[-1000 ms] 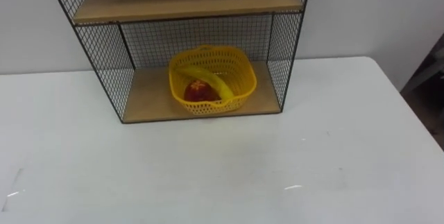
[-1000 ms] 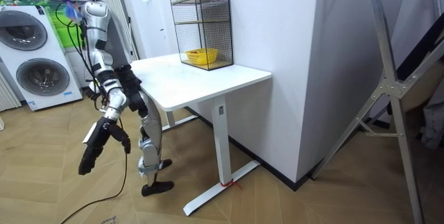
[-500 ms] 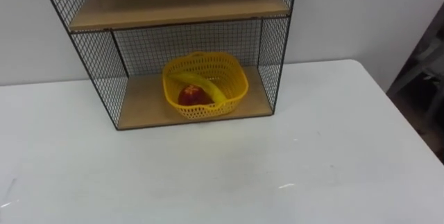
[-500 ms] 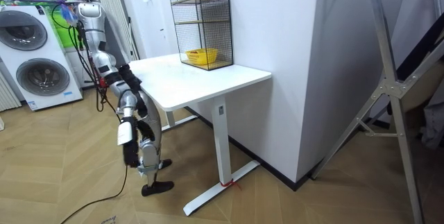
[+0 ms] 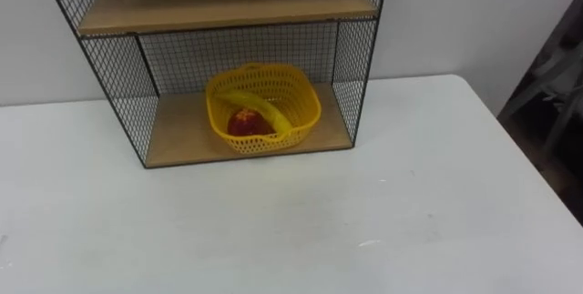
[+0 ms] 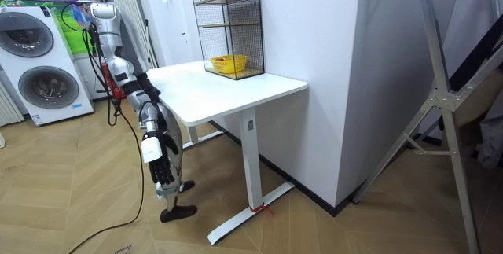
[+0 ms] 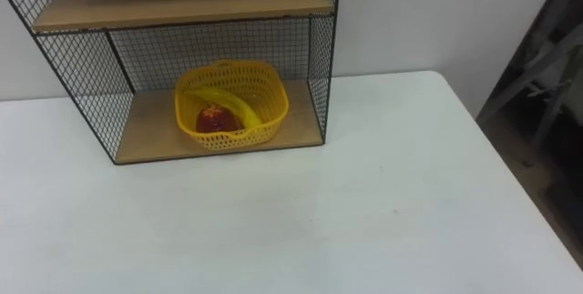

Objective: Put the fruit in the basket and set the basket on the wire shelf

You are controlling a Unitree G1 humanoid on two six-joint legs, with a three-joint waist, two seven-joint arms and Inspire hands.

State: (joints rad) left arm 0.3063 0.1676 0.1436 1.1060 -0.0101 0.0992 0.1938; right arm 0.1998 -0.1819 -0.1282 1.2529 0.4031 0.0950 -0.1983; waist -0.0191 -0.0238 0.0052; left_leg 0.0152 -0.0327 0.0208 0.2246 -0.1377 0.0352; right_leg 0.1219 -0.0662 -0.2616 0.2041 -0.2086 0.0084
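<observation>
Two fruits, a banana [image 5: 260, 107] and a red fruit [image 5: 242, 125] partly hidden under it, lie in the yellow basket [image 5: 264, 142]. It stands on the lower board of the wire shelf [image 5: 118, 76], whose top is cut off. The shelf stands on the white bench [image 5: 319, 221]. The right hand [image 6: 162, 177] hangs beside the bench, open.
</observation>
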